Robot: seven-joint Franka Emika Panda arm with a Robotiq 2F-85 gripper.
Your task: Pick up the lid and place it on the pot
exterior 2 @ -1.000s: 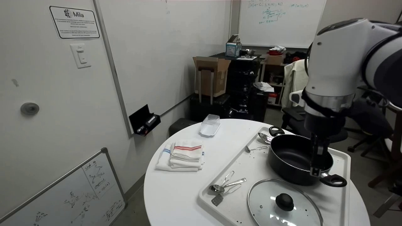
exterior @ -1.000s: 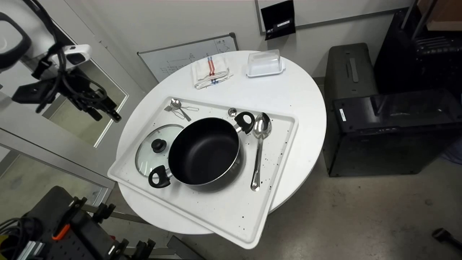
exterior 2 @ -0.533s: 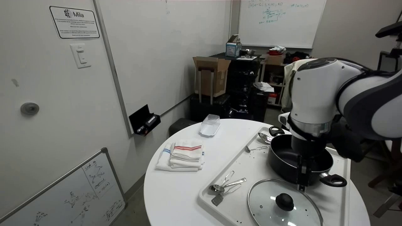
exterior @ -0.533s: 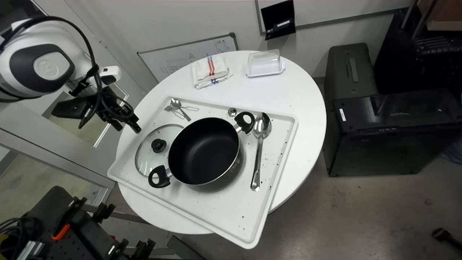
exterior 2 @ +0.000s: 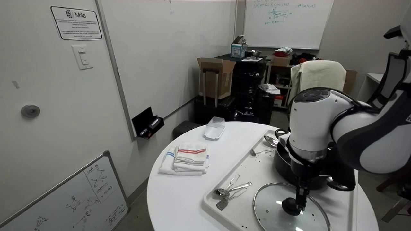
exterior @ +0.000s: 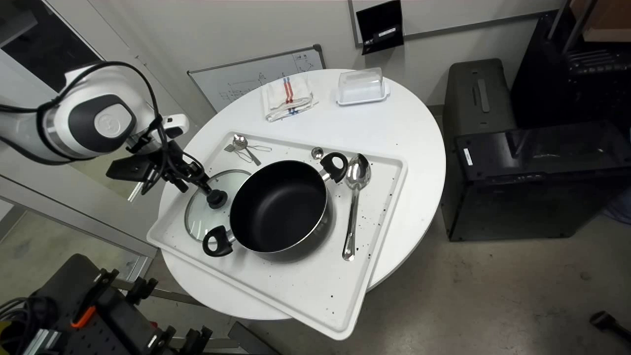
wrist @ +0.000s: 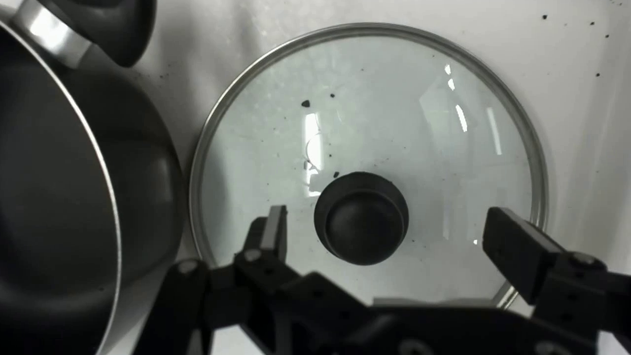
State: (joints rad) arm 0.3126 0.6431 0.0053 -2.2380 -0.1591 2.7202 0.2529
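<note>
The lid (exterior: 201, 219) is a clear glass disc with a metal rim and black knob. It lies flat on the tray beside the pot (exterior: 279, 207), with one edge hidden behind the pot. The pot is black, uncovered and empty. In an exterior view the arm hides part of the pot (exterior 2: 284, 163), and the lid (exterior 2: 273, 210) is cut by the frame's lower edge. In the wrist view my gripper (wrist: 385, 212) is open over the lid (wrist: 374, 113), its fingers apart on either side of the knob (wrist: 364, 222). The left finger is nearer the knob. Nothing is held.
The white tray (exterior: 340, 305) sits on a round white table (exterior: 394, 133). It also holds a large metal spoon (exterior: 356, 197) and several small utensils (exterior: 241, 145). Folded towels (exterior: 288, 96) and a clear-lidded dish (exterior: 362, 88) stand farther back. The pot's side handle (exterior: 217, 241) is clear of the lid's edge.
My gripper has come almost straight down toward the lid's knob, staying empty. The lid, pot and other things have not moved.
</note>
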